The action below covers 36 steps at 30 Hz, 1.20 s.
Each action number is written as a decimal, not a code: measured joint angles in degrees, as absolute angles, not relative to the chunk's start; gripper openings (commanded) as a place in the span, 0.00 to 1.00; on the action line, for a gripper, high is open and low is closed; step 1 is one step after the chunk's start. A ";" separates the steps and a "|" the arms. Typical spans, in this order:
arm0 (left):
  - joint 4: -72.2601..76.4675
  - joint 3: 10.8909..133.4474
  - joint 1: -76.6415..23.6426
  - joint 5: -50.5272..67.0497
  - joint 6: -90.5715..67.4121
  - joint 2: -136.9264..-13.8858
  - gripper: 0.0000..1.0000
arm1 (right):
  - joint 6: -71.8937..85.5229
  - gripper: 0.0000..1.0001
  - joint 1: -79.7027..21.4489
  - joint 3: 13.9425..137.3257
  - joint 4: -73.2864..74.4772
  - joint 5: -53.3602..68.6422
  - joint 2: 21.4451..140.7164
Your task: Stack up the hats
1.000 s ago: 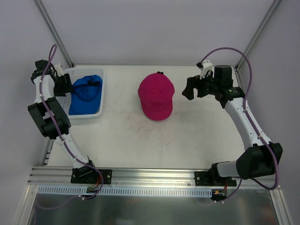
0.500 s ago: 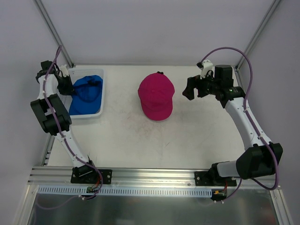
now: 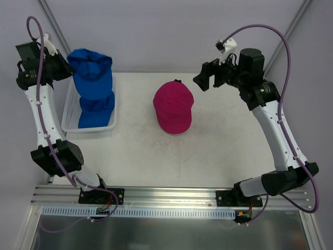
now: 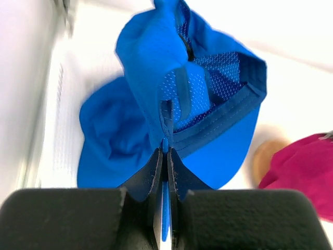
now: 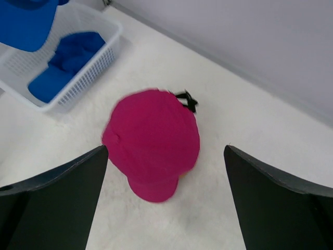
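White table (image 3: 208,151), grey walls behind, metal posts at upper left and upper right of top view.

1. Left gripper (image 3: 58,66): upper left of top view, pinched tight on rim of blue hat (image 3: 92,73). Fingertips (image 4: 156,164) pressed together in wrist view, sliver of blue fabric between; exact part gripped hidden by the pads.
2. Blue hat: hanging from that grip, over far end of basket (image 3: 69,112). Mesh lining and inner band exposed at centre of wrist view; image slightly blurred. Brim not clearly made out. Cut off by upper left corner of right wrist view.
3. Second blue hat (image 3: 96,112): inside basket, upper part covered by hanging hat in top view; contact between the two not determinable.
4. Basket: white, slatted, left side of table; far end hidden behind blue hat in top view.
5. Pink hat (image 3: 174,107): centre of table, crown up, brim toward lower edge of frame, black strap at far side.
6. Disc (image 4: 265,156): tan, round, blurred, right of left wrist view, partly hidden by pink hat; not visible elsewhere.
7. Right gripper (image 3: 205,80): upper right of top view, spread wide, holding nothing, well apart from pink hat. Fingers (image 5: 57,198) dark, cropped at lower corners of wrist view.
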<state>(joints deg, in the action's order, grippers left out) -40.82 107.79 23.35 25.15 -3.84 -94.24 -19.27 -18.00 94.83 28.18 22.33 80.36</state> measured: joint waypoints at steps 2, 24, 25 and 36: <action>-40.25 109.82 20.91 21.85 -5.67 -90.48 0.00 | -17.58 0.99 -20.84 99.66 27.81 21.17 81.89; -41.08 104.07 -2.31 3.03 -43.62 -80.34 0.00 | -59.42 1.00 -63.40 93.32 8.91 -2.79 89.41; -41.08 103.59 -2.31 3.68 -45.12 -80.23 0.00 | -61.71 1.00 -64.05 91.64 7.77 -3.07 89.56; -41.32 99.11 -3.44 8.67 -53.19 -77.43 0.00 | -75.53 0.99 -65.45 97.51 1.43 -9.56 99.96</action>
